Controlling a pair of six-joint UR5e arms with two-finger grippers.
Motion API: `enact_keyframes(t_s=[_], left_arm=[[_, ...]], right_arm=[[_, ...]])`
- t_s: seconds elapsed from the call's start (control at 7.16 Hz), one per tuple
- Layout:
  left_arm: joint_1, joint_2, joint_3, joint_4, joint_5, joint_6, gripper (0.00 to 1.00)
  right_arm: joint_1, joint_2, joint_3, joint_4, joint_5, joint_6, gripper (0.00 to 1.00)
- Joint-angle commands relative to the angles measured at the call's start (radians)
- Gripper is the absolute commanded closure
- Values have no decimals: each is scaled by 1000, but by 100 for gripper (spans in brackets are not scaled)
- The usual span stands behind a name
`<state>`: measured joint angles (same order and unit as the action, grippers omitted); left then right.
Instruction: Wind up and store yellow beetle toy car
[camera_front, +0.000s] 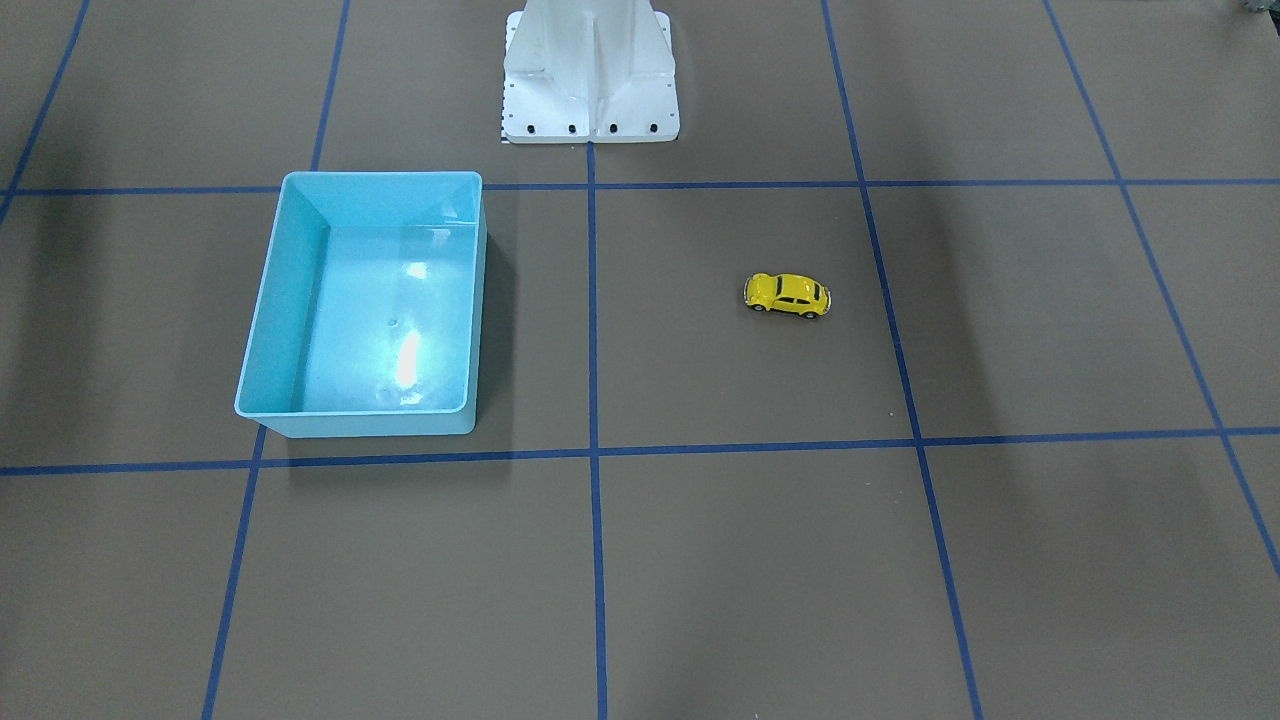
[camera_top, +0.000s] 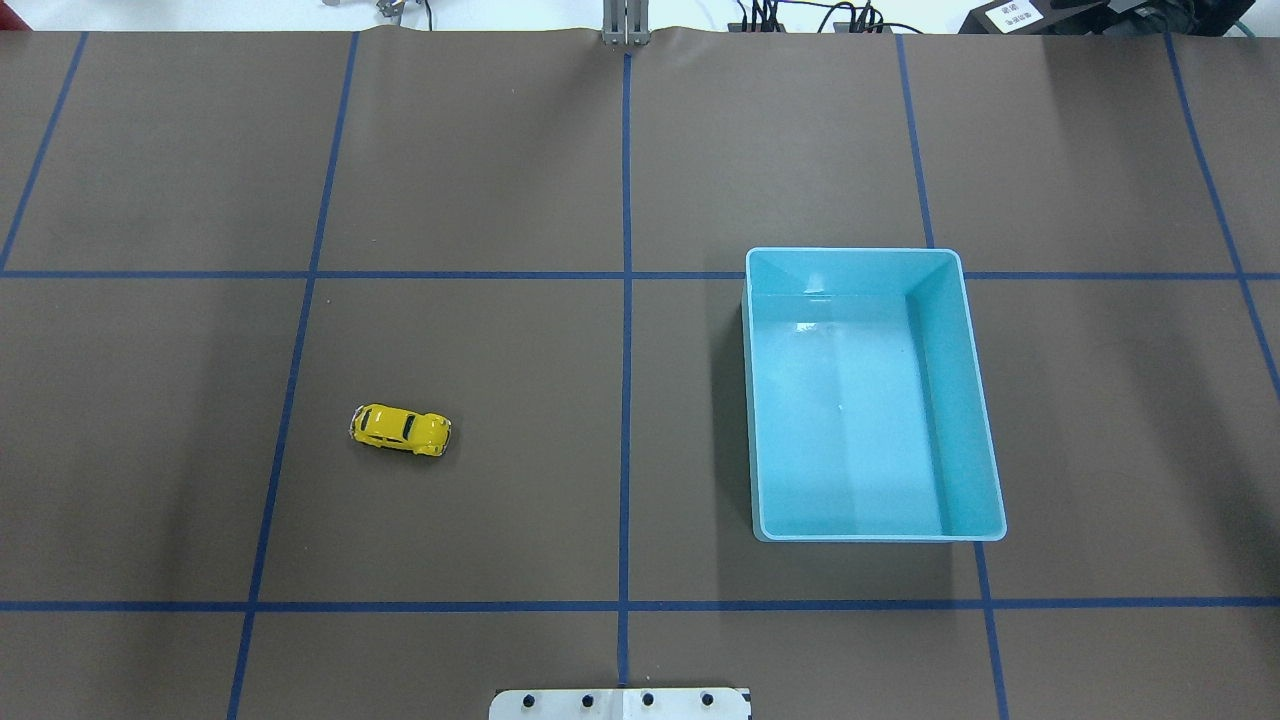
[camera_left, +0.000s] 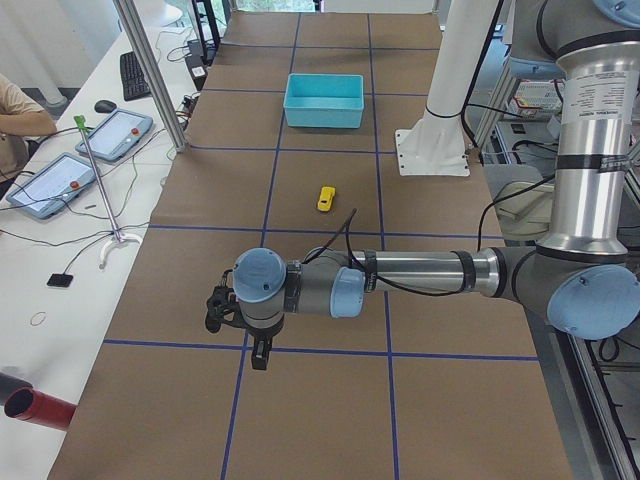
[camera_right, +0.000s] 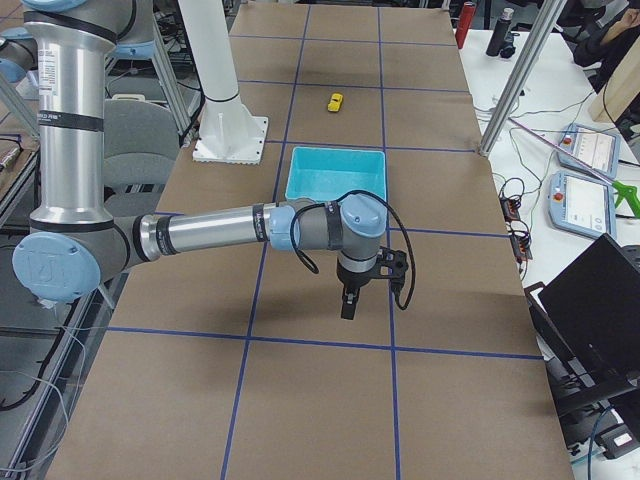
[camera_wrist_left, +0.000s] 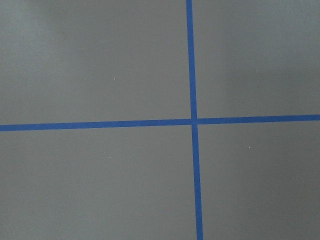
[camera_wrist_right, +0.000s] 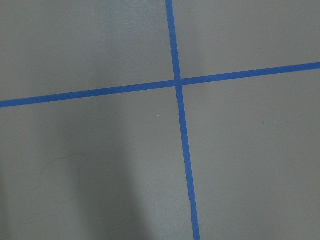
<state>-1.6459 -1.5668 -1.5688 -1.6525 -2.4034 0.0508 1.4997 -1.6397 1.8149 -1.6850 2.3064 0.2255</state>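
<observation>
- Lower left of the overhead view, yellow beetle toy car (camera_top: 401, 429) sits on the desk (camera_top: 500, 180), well apart from the bin (camera_top: 952, 400).
- Well away, left hand (camera_left: 260, 355) and right hand (camera_right: 347, 305): released or clenched, can't tell.
- Grip its flanks squarely, I'd say.

Robotics lab: tape-grid table (camera_left: 320, 410), teach pendants (camera_right: 588, 150), laptop (camera_right: 600, 300), kbd (camera_left: 134, 75) on side bench (camera_left: 25, 280).

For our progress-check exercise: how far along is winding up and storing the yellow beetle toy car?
Done: nothing visible; the yellow beetle toy car stands on the table, apart from the empty light-blue bin. In hand: nothing; the left arm and right arm hang away from both. Left: grasp, wind, place in bin.
</observation>
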Motion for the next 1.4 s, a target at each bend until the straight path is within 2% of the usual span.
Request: enact_keyframes(t_s=[0.0, 0.42, 0.84, 1.12, 1.26], left_arm=[[0, 4, 0, 0, 0, 3, 0], [3, 2, 9, -12, 9, -6, 0], [8, 4, 30, -13, -2, -2, 0], [15, -4, -14, -13, -64, 4, 0], [74, -9, -75, -10, -66, -2, 0]], right_arm=[[1, -18, 0, 5, -1, 0, 0], [1, 0, 1, -1, -65, 0, 0], [-1, -2, -9, -1, -64, 2, 0], [-1, -3, -14, 2, -61, 0, 0], [-1, -3, -16, 7, -64, 0, 0]])
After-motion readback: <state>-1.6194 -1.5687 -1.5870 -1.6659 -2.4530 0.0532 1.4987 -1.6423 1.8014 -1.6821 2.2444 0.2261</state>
